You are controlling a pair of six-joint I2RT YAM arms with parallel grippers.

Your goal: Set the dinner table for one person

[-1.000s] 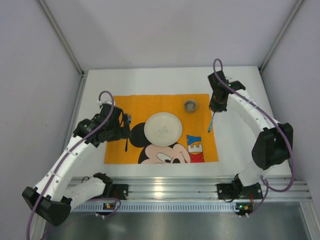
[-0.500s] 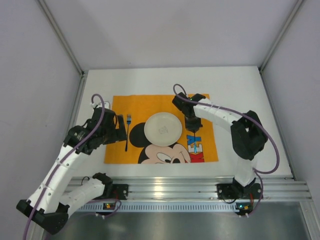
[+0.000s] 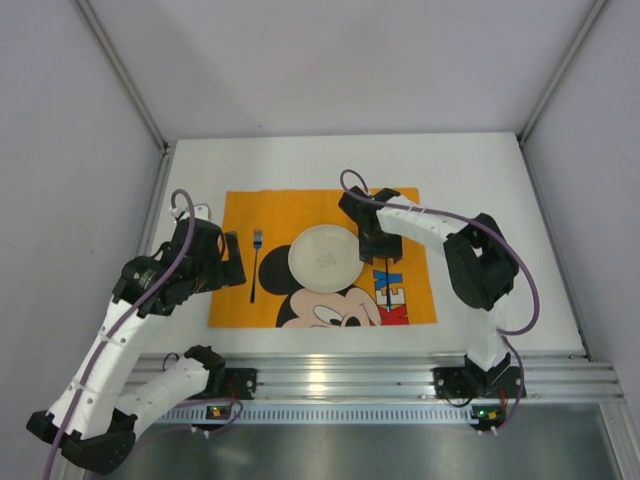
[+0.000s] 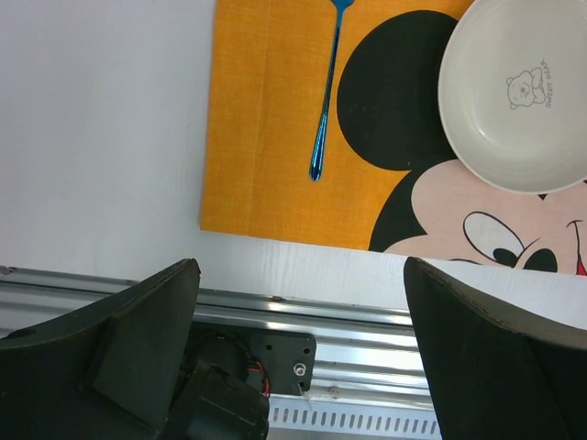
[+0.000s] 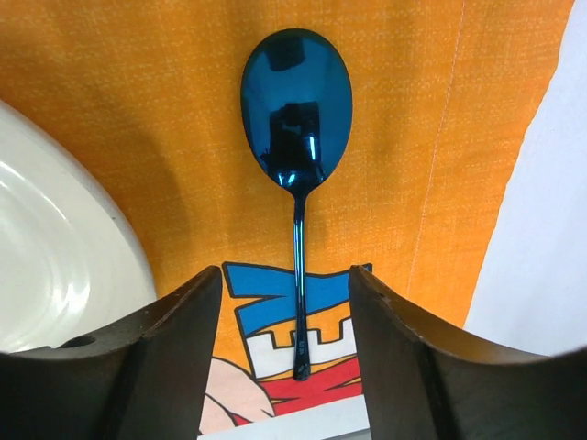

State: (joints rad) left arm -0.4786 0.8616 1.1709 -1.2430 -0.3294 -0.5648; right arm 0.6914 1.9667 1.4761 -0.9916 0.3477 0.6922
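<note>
White desk (image 5: 541,183) looks rigid, ungraspable; slick, light spoon (image 5: 296,165) suits a mid-handle pinch; right gripper (image 5: 286,312) and left gripper (image 4: 303,302) both released.

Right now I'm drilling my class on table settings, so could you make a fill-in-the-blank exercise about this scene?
The fork lies on the plate's ___ side, by the robot's own sides. The spoon is coloured ___. The plate sits on an ___ placemat. The right gripper is ___, straddling the spoon's handle.
Missing: left; blue; orange; open.
</note>
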